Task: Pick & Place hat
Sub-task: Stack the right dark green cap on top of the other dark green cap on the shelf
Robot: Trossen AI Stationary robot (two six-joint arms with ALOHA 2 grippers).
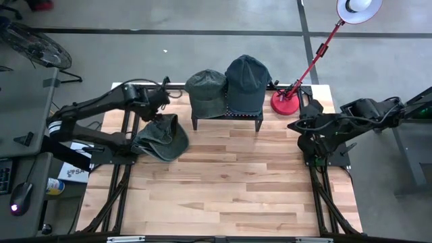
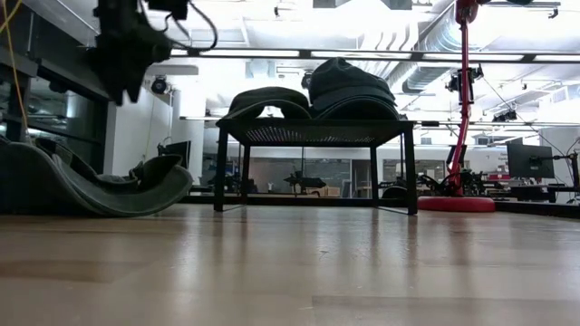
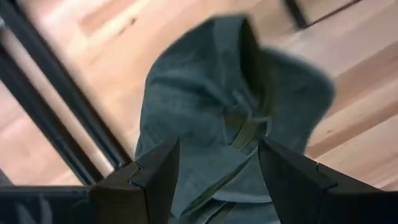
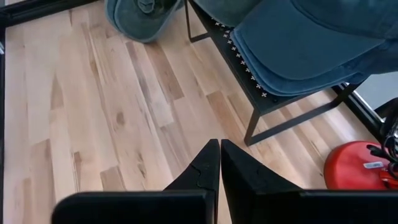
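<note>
Hovered left hand (image 3: 214, 180) above hat (image 1: 162, 137), fingers spread, nothing grasped. Lay crumpled on table (image 1: 229, 182) at left edge, beside rack (image 1: 227, 116) bearing two more hats. Seemingly pre-grasp; needed descent and closing. Waited right hand (image 4: 217, 165) clenched, empty.

A: where are the 2 arms sitting?

B: left arm reaches in from the left side toward the back of the table, wrist bent down, left pincer (image 1: 156, 111) raised off the table with its fingers (image 3: 140, 180) spread wide. Right arm is folded up at the right edge, right pincer (image 4: 219, 163) pointing down, both fingers pressed together, nothing in between.
</note>
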